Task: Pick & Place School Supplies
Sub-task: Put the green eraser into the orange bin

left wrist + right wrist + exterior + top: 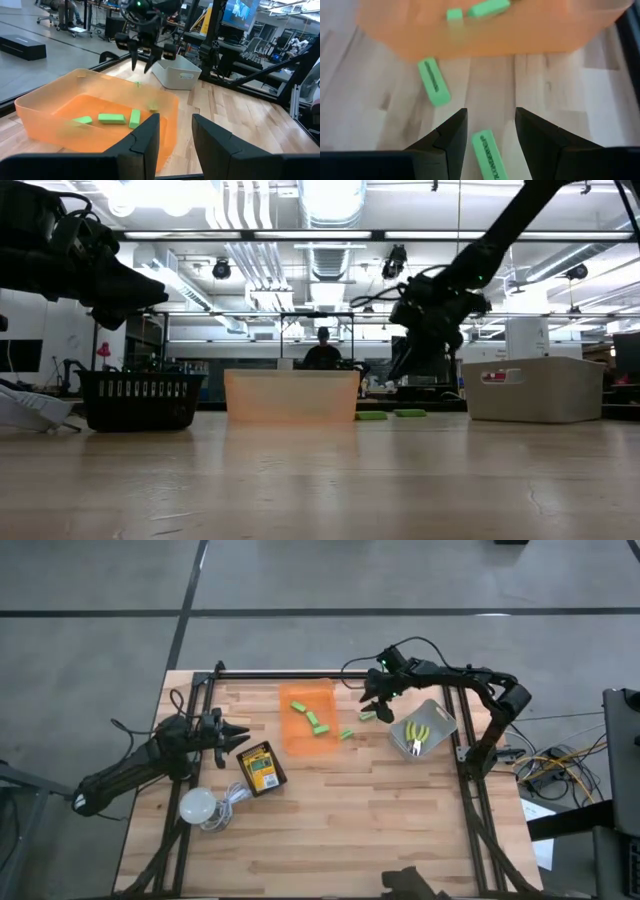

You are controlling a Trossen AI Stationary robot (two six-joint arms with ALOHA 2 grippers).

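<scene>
An orange translucent tray point(318, 692) at the table's far middle holds green blocks point(318, 725). Two more green blocks lie on the wood right of it: one point(490, 156) below my right gripper and one point(434, 81) nearer the tray. My right gripper point(491, 125) hangs open above the table, its fingers above the first block without touching it. A white bin point(438, 716) at the right holds yellow-handled tools point(415, 736). My left gripper point(176, 125) waits open at the table's left, facing the tray.
A small black basket point(262, 768) with yellow-and-green crayon boxes sits left of centre. A white bulb with its cord point(198, 805) lies at the near left. The table's frame rails run along its edges. Bare wood fills the near half.
</scene>
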